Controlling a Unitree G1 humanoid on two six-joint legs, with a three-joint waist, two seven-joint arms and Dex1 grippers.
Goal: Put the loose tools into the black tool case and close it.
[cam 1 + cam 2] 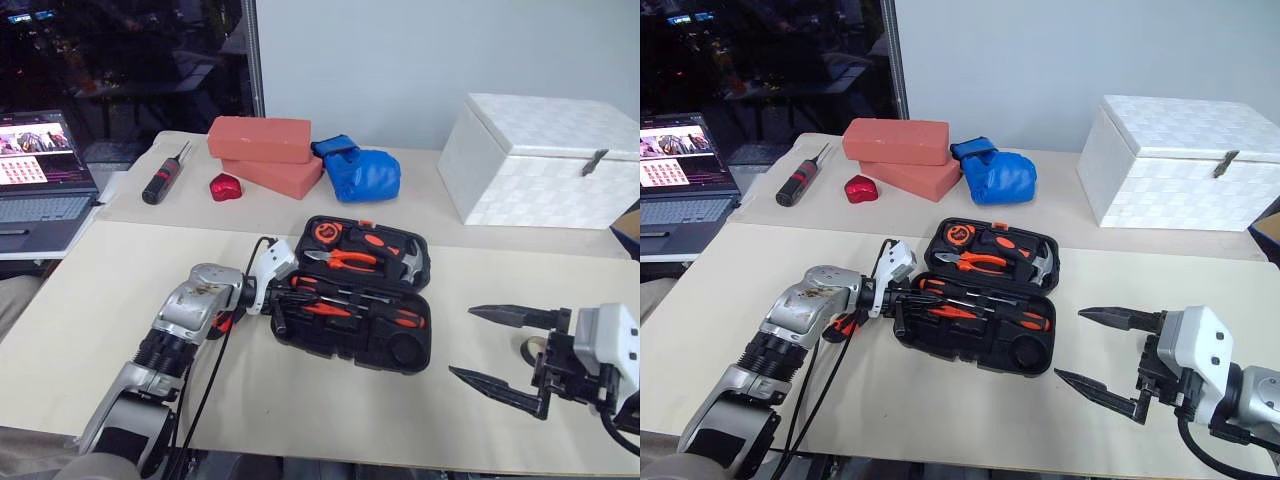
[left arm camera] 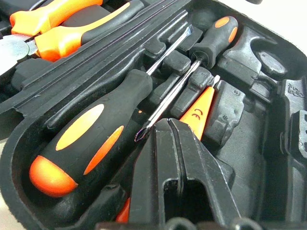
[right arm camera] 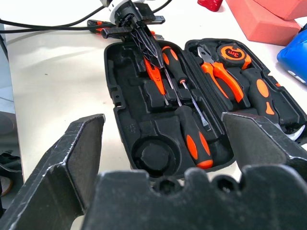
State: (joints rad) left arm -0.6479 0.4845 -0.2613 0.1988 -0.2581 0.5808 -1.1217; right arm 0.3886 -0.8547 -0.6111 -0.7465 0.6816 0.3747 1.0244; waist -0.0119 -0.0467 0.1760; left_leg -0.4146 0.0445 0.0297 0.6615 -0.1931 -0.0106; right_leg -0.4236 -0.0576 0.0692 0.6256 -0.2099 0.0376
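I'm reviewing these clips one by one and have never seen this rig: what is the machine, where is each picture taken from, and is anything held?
A two-armed robot stands at a beige table. Two pictures come from its head, looking down; the other two from cameras on its wrists. The black plastic hinged tool case lies open, holding orange-and-black screwdrivers, pliers and a tape measure. The left gripper, jaws shut, pokes into the case's near half beside a thin orange utility knife; whether it pinches anything is unclear. The right gripper hovers, jaws wide open, holding nothing. A greyish tape ring lies behind it. Farther back: bricks, a white box, a laptop.
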